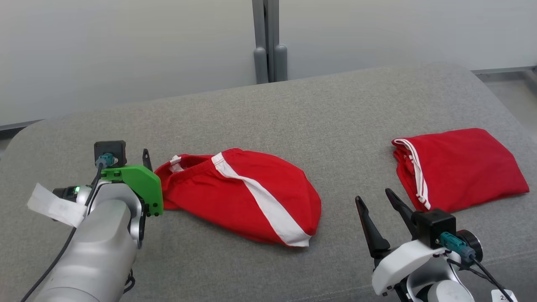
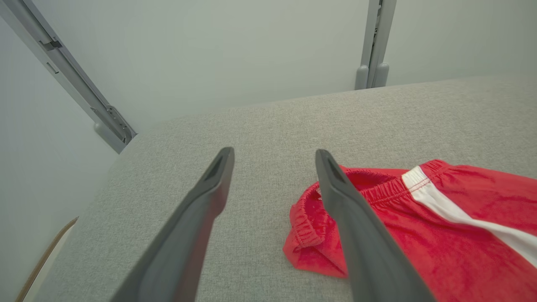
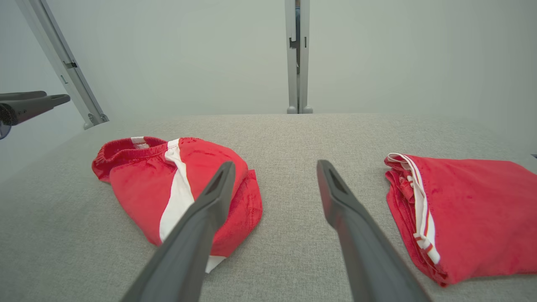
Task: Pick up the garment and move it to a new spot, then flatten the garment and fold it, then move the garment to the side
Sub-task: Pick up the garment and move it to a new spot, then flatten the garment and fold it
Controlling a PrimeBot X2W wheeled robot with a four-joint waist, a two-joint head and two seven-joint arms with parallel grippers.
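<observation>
A pair of red shorts with a white stripe (image 1: pixel 243 193) (image 2: pixel 419 226) (image 3: pixel 176 184) lies bunched on the grey cushion (image 1: pixel 293 117), waistband toward the left. My left gripper (image 2: pixel 272 155) hovers open just left of the waistband, its right finger over the elastic edge; in the head view its green mount mostly hides the fingers (image 1: pixel 147 158). My right gripper (image 1: pixel 373 199) (image 3: pixel 275 165) stands open and holds nothing, above bare cushion between the shorts and a folded red garment (image 1: pixel 459 170) (image 3: pixel 461 209).
The folded red garment with white trim lies at the cushion's right side. A pale wall with grey metal posts (image 1: pixel 268 42) stands behind the cushion. The cushion's left edge (image 2: pixel 96 184) drops off near my left gripper.
</observation>
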